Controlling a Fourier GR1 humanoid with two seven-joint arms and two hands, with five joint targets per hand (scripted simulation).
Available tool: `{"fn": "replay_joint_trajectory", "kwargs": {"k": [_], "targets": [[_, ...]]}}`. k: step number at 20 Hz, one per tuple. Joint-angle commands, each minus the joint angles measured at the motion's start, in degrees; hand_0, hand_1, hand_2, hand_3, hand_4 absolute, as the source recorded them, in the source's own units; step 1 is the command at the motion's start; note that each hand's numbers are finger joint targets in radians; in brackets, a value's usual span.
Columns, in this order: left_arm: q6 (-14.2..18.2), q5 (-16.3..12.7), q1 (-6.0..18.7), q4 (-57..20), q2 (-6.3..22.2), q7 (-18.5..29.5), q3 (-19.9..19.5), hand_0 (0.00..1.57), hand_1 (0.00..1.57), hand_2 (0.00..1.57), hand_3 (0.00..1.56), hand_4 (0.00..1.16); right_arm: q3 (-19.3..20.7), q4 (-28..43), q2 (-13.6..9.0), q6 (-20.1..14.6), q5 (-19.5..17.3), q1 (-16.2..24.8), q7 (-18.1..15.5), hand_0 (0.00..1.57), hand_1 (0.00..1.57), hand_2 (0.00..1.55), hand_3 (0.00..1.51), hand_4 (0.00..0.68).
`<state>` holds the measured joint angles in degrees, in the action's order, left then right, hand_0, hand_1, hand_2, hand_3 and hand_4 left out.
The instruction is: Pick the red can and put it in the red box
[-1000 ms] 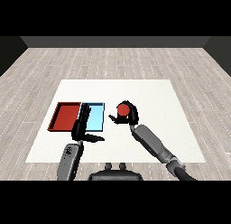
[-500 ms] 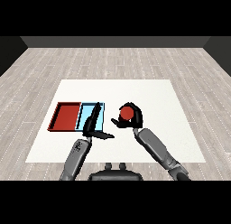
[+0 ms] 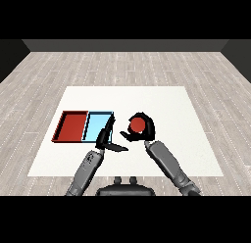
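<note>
Black fingers of the right hand curl round the red can, hiding its sides so that only the round top shows. The can is just right of the light blue tray. The left hand has straight, released fingers covering that tray's near right corner. The red tray lies farthest left on the white table.
</note>
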<state>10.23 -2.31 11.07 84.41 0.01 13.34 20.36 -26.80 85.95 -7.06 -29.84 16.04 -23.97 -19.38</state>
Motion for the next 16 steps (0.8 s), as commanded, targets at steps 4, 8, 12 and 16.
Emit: {"fn": "replay_joint_trajectory", "kwargs": {"k": [4,8,12,16], "targets": [[2.56,-3.85,1.64,-5.36,-0.01,2.45,3.11,0.00,0.00,0.00,0.00,0.00,0.37,3.73,2.91,3.18,-4.97,5.82,-0.39,1.47,1.47,1.44,1.39,0.652],[2.89,-5.66,4.88,-8.00,-0.01,1.62,2.24,0.00,0.00,0.00,0.00,0.00,3.30,-3.83,6.88,6.50,-6.18,1.61,-4.01,1.46,1.46,1.43,1.38,0.654],[3.43,-4.96,4.24,-4.24,-0.01,-1.89,3.98,0.00,0.00,0.00,0.00,0.00,4.33,2.36,6.96,7.18,-8.80,2.47,2.52,1.47,1.47,1.44,1.39,0.662],[7.64,-12.03,12.72,-15.41,-0.01,3.56,6.54,0.00,0.00,0.00,0.00,0.00,4.71,2.20,7.01,7.81,-6.79,5.18,-1.32,1.45,1.45,1.44,1.39,0.666]]}}
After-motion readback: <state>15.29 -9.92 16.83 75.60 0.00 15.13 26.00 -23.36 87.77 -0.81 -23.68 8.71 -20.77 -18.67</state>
